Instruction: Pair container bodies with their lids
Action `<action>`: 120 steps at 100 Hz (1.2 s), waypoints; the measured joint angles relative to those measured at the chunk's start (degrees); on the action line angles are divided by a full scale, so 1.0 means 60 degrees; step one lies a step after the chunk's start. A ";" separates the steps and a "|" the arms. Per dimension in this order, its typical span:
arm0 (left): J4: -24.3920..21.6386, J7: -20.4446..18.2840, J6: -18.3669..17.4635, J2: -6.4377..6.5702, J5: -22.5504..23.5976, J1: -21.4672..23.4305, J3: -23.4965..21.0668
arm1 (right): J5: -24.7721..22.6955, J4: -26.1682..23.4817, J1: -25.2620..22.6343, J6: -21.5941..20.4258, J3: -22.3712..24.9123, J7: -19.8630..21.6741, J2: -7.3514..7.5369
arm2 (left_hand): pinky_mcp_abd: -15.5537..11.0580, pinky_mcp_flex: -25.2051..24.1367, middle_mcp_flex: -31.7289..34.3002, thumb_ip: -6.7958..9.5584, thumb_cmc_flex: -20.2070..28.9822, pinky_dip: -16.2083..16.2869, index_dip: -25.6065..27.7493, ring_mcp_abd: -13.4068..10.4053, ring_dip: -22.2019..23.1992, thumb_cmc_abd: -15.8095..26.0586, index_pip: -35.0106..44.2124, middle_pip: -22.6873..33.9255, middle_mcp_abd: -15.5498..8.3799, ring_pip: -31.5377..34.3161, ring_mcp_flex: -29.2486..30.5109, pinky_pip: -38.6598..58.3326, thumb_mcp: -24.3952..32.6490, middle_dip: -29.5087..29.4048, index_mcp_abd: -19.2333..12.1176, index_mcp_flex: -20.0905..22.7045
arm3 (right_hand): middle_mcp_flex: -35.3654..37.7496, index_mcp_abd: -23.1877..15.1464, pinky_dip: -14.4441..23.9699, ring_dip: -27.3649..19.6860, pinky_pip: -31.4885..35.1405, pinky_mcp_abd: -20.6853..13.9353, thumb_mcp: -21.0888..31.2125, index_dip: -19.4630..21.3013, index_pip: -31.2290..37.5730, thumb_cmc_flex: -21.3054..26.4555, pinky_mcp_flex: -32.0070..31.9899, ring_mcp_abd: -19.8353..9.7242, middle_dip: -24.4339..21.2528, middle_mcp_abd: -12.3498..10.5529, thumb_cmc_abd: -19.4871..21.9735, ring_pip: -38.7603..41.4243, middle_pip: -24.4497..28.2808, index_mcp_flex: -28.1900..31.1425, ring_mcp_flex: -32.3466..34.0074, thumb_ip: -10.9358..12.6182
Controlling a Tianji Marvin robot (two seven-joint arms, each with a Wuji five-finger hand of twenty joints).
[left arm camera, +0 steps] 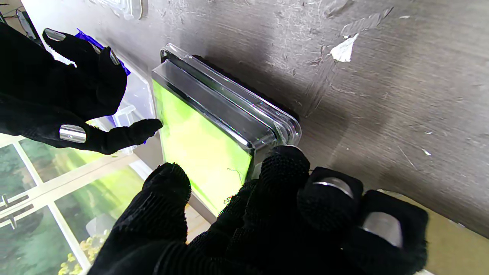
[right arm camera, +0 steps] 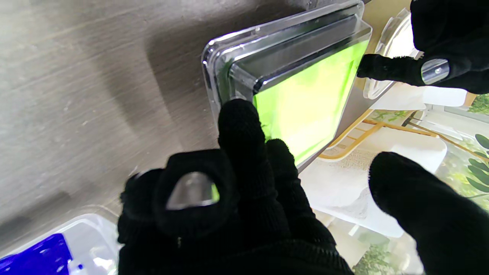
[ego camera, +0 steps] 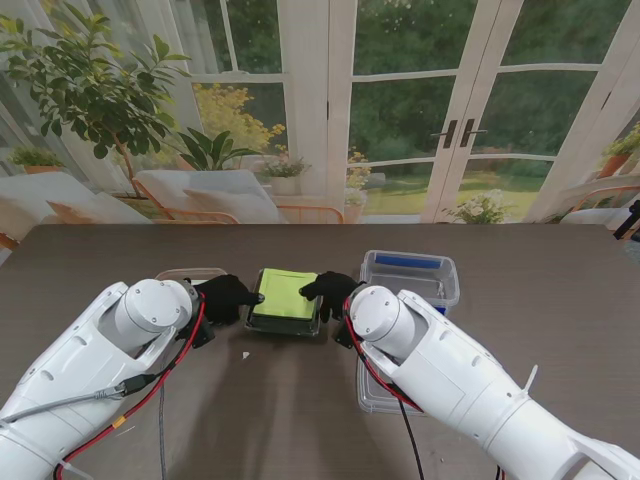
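Daylight poured in through the tall white-framed glass doors (ego camera: pixel 440 110) behind the dark wood-grain table (ego camera: pixel 560 290), so the stand view was bright and pretty sharp. The lime-green lid of the clear plastic box (ego camera: pixel 285 293) glowed almost blown out. Soft shadows sat beside the box in both wrist views. The black-gloved right hand (right arm camera: pixel 237 214) was blurry up close, and the window scenery looked washed out.

Dark wooden table (ego camera: pixel 560 300), perhaps paper scrap (ego camera: pixel 246 354).
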 measured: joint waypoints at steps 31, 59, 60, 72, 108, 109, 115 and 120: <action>0.0096 -0.0106 0.0048 0.0005 0.0134 -0.0099 0.0052 | -0.0509 0.0036 0.0014 0.0137 -0.0070 -0.0192 -0.0002 | 0.0001 -0.0172 -0.0103 0.0000 0.0000 0.0108 0.0000 0.0054 0.0001 0.0000 0.0071 -0.0037 0.0027 -0.0065 -0.0159 -0.0037 -0.0088 0.0000 -0.0083 0.0000 | -0.0024 0.0119 0.0000 0.0000 0.0000 0.0000 -0.0157 -0.0061 0.0173 -0.0012 0.0000 -0.0018 0.0000 -0.0035 0.0002 0.0000 0.0088 -0.1688 0.0000 0.0000; 0.0119 -0.0140 0.0073 0.0008 0.0120 -0.0109 0.0097 | -0.0623 0.0230 0.0237 0.0481 -0.0371 0.0144 0.0005 | 0.0002 -0.0241 -0.0103 0.0000 0.0008 0.0221 -0.0061 0.0063 0.0001 0.0098 0.0071 -0.0113 0.0028 -0.0161 -0.0175 -0.0134 -0.0194 -0.0001 -0.0084 0.0000 | -0.0026 0.0362 0.0000 0.0000 0.0000 -0.0111 -0.0163 -0.0061 0.0401 -0.0022 0.0001 -0.0124 0.0000 -0.0117 0.0140 0.0003 0.0101 -0.1795 0.0000 0.0000; 0.0119 -0.0141 0.0076 0.0008 0.0119 -0.0110 0.0097 | -0.0620 0.0236 0.0245 0.0482 -0.0378 0.0160 0.0005 | 0.0002 -0.0241 -0.0103 0.0000 0.0008 0.0221 -0.0061 0.0064 0.0001 0.0098 0.0071 -0.0113 0.0028 -0.0161 -0.0175 -0.0134 -0.0194 -0.0001 -0.0084 0.0000 | -0.0026 0.0373 0.0000 0.0000 0.0000 -0.0112 -0.0163 -0.0061 0.0402 -0.0022 0.0001 -0.0124 0.0000 -0.0118 0.0141 0.0005 0.0101 -0.1795 0.0000 0.0000; 0.0115 -0.0179 0.0154 0.0011 0.0099 -0.0114 0.0102 | -0.0583 0.0276 0.0310 0.0486 -0.0447 0.0271 0.0015 | 0.0003 -0.0242 -0.0103 0.0000 0.0008 0.0228 -0.0128 0.0064 0.0003 0.0098 0.0071 -0.0114 0.0028 -0.0163 -0.0176 -0.0135 -0.0258 -0.0001 -0.0084 0.0000 | -0.0026 0.0399 0.0000 0.0007 0.0003 -0.0125 -0.0164 -0.0061 0.0402 -0.0023 0.0001 -0.0136 0.0000 -0.0121 0.0140 0.0026 0.0102 -0.1820 0.0000 0.0000; 0.0087 -0.0185 0.0109 0.0013 -0.0028 -0.0112 0.0092 | -0.0126 0.0096 0.0137 0.0497 -0.0143 0.0115 0.0001 | 0.0003 -0.0250 -0.0105 0.0003 0.0108 0.0339 -0.0030 0.0077 0.0083 0.0098 0.0072 -0.0114 0.0031 -0.0165 -0.0197 -0.0141 -0.0389 -0.0002 0.0188 -0.0001 | -0.0026 0.0730 0.0000 0.0010 0.0007 -0.0223 -0.0165 -0.0068 0.0401 -0.0023 0.0001 -0.0150 0.0000 -0.0124 0.0142 0.0045 0.0103 -0.1789 0.0000 0.0000; 0.0085 -0.0185 0.0103 0.0013 -0.0028 -0.0112 0.0092 | -0.0117 0.0086 0.0132 0.0501 -0.0135 0.0107 0.0001 | 0.0003 -0.0250 -0.0104 0.0003 0.0108 0.0339 -0.0025 0.0077 0.0083 0.0098 0.0072 -0.0114 0.0031 -0.0165 -0.0197 -0.0141 -0.0389 -0.0002 0.0207 -0.0001 | -0.0026 0.0736 0.0000 0.0010 0.0007 -0.0223 -0.0165 -0.0068 0.0401 -0.0024 0.0001 -0.0150 0.0000 -0.0124 0.0142 0.0045 0.0103 -0.1789 0.0000 0.0000; 0.0076 -0.0185 0.0068 0.0013 -0.0032 -0.0115 0.0091 | -0.0065 0.0027 0.0105 0.0527 -0.0096 0.0068 0.0000 | 0.0003 -0.0250 -0.0104 0.0003 0.0108 0.0343 0.0008 0.0078 0.0083 0.0098 0.0071 -0.0114 0.0032 -0.0165 -0.0197 -0.0141 -0.0390 -0.0002 0.0307 -0.0001 | -0.0026 0.0815 0.0000 0.0010 0.0008 -0.0223 -0.0165 -0.0068 0.0401 -0.0023 0.0001 -0.0150 0.0000 -0.0124 0.0142 0.0045 0.0103 -0.1787 0.0000 0.0000; 0.0074 -0.0184 0.0046 0.0013 -0.0041 -0.0125 0.0091 | -0.0042 -0.0018 0.0094 0.0548 -0.0084 0.0053 0.0000 | 0.0003 -0.0250 -0.0104 0.0003 0.0108 0.0346 0.0011 0.0078 0.0083 0.0098 0.0071 -0.0114 0.0033 -0.0165 -0.0197 -0.0142 -0.0393 -0.0002 0.0389 -0.0001 | -0.0026 0.0905 0.0000 0.0010 0.0008 -0.0224 -0.0165 -0.0068 0.0401 -0.0023 0.0001 -0.0150 0.0000 -0.0124 0.0142 0.0044 0.0103 -0.1786 0.0000 0.0000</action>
